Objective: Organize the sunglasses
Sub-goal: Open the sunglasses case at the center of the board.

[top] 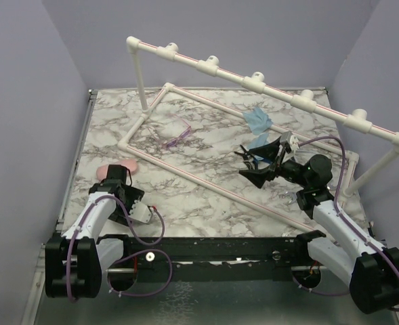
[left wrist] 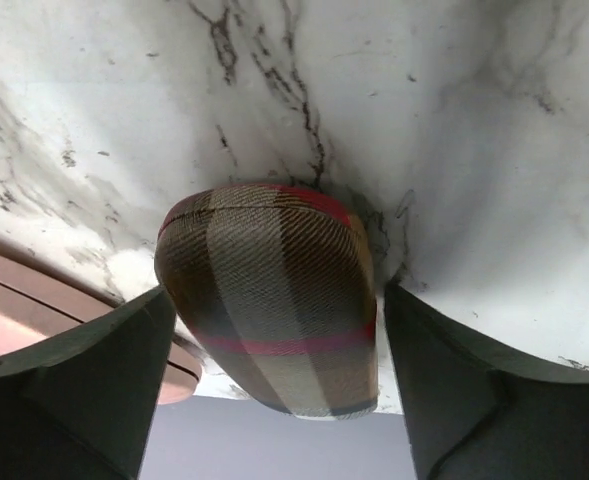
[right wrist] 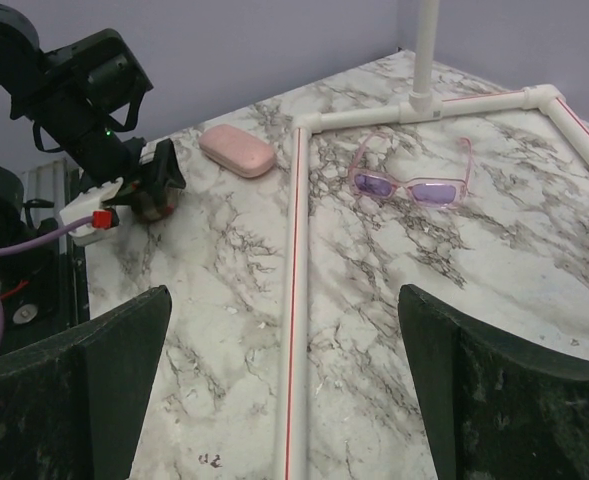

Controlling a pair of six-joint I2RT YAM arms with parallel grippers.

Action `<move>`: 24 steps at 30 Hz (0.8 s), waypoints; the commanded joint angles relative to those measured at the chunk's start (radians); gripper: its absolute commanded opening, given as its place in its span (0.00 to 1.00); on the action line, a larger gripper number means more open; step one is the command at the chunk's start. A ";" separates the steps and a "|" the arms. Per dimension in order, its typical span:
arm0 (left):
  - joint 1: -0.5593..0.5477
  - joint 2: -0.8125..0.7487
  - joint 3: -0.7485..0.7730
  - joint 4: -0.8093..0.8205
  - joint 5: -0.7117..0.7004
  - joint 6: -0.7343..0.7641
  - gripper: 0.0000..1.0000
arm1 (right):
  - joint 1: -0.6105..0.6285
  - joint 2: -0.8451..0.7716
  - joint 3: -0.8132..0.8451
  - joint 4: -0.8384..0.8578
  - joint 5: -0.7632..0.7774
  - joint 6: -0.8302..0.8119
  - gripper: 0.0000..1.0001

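Your left gripper point(left wrist: 276, 292) straddles the brown plaid case point(left wrist: 264, 250) near the table's point(top: 206, 203) left edge. Its jaws are apart, with the pads just beside the case, and contact is unclear. Your right gripper point(right wrist: 284, 295) is spread wide and holds nothing. The pink-purple sunglasses point(top: 177, 135) lie flat inside the far-left corner of the white pipe frame point(right wrist: 293, 300).

The white-shelled left arm point(top: 94, 215) and white-shelled right arm point(top: 341, 223) are jointed with black housings. Thin purple cables point(top: 152, 261) are looped at the bases. A white plug with a red tab point(right wrist: 92, 217) and a small green light point(right wrist: 107, 131) are seen on the left wrist. Matte black wedge-shaped fingers point(left wrist: 84, 390) are fitted to both.
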 commanded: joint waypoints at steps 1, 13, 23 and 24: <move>0.005 -0.020 -0.030 0.007 0.041 0.035 0.75 | 0.011 -0.003 -0.005 -0.033 -0.014 -0.019 1.00; 0.000 -0.047 0.151 -0.156 0.243 -0.203 0.13 | 0.016 -0.028 0.024 -0.097 0.021 -0.016 1.00; -0.043 0.027 0.562 -0.145 0.584 -0.953 0.01 | 0.016 -0.031 0.121 -0.272 0.119 -0.014 1.00; -0.050 0.039 0.604 -0.127 0.597 -1.063 0.00 | 0.016 -0.031 0.134 -0.287 0.118 -0.009 1.00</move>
